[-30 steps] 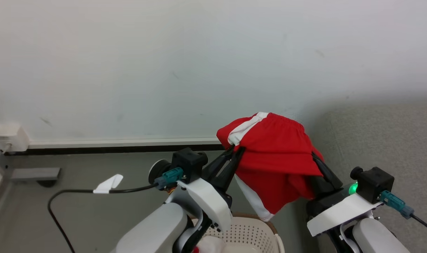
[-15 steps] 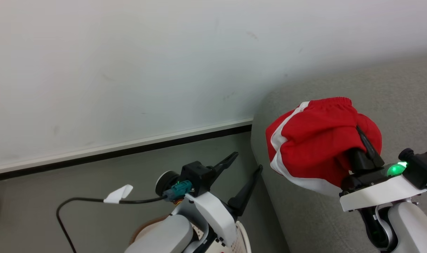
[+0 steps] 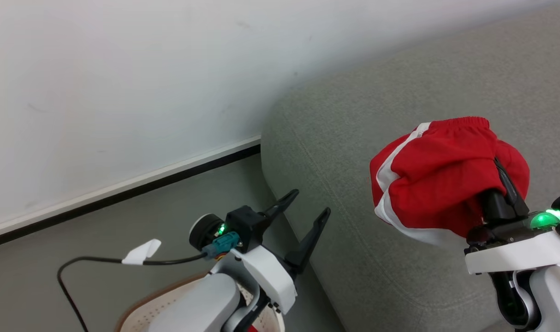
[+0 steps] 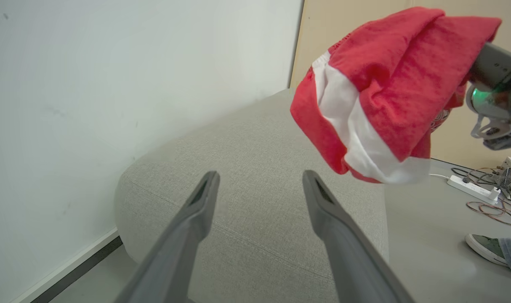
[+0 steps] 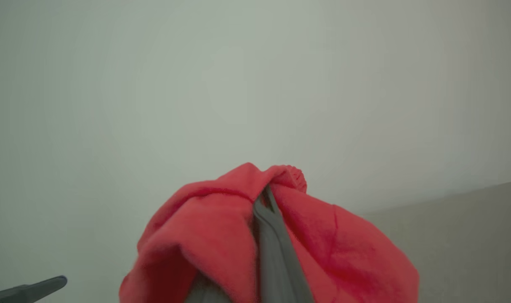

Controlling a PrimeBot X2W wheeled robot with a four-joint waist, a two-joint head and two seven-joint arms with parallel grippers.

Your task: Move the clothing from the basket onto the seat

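One bundle of soft red clothing (image 3: 437,184), white-striped and crumpled, pinched in my right claw (image 3: 499,166) above the rounded grey woven seat (image 3: 354,138). I see my left claw (image 3: 310,202) spread, empty, near the perforated cream basket (image 3: 144,308).

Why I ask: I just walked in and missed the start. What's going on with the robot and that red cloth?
The robot is carrying clothing to the seat. Its right gripper is shut on a red and white garment, held bunched in the air above the grey seat, not yet laid down. The left gripper is open and empty, by the seat's end, with the basket low beside that arm.
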